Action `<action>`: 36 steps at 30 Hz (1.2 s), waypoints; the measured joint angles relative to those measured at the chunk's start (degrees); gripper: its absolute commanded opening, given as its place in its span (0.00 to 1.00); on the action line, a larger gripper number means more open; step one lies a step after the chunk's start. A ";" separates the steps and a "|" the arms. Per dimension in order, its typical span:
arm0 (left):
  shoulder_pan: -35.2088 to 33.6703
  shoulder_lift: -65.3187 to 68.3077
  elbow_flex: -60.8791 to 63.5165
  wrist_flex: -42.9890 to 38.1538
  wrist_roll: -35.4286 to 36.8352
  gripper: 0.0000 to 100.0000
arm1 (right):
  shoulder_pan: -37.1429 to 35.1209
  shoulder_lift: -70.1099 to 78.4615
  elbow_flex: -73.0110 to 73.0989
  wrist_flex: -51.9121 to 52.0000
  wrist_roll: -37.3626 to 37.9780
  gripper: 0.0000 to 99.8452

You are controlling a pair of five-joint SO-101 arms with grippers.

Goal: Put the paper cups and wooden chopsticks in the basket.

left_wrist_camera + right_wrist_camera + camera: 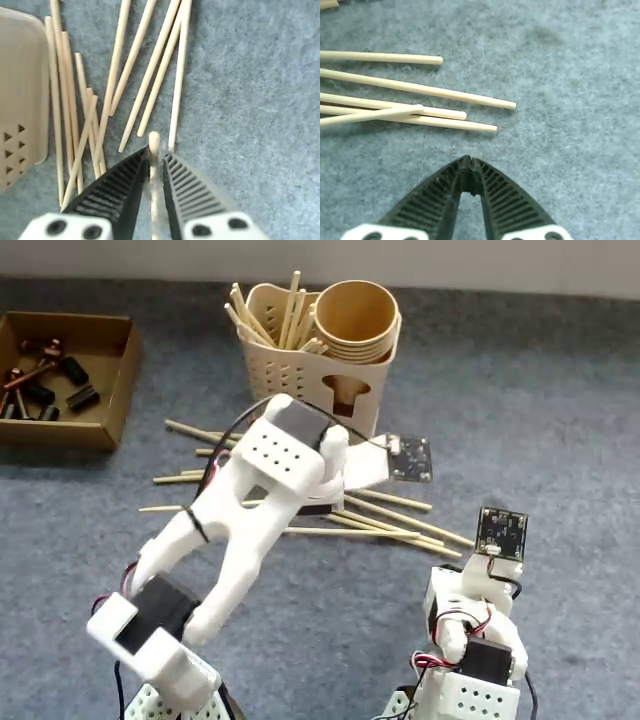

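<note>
1. Tipping of the basket (296, 390) is judged the largest risk. It stands just beyond the left arm and could be knocked if a long stick is swung low against its wall.
2. The loose chopsticks (395, 525) lie crossed on the carpet (560, 420) in front of the basket. They could be dragged or scattered, since the held one is just above them.
3. The held chopstick (154, 140) is clamped by the left gripper (155, 155), with one end jutting just past the tips. It could pivot or slip while raised.
4. The right gripper (466, 170) is closed on nothing, near other stick ends.
5. The basket is seen as pale perforated plastic, upright.
6. The paper cups (357, 315), tan and nested, are already held in one compartment.
7. The chopsticks are thin, pale wood. Several are stood in the other compartment.
</note>
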State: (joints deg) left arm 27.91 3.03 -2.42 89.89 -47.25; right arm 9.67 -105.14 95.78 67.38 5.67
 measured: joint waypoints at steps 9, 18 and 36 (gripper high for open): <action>0.00 -13.27 0.00 0.18 8.09 0.01 | 0.00 0.00 0.00 0.00 0.00 0.01; -2.99 -27.52 0.00 -4.13 19.16 0.01 | 0.00 0.00 0.00 0.00 0.00 0.01; -17.49 -41.14 0.00 -26.99 43.78 0.01 | 0.00 0.00 0.00 0.00 0.00 0.01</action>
State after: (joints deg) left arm 10.42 -38.11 -2.42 62.90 -3.47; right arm 9.67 -105.14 95.78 67.38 5.67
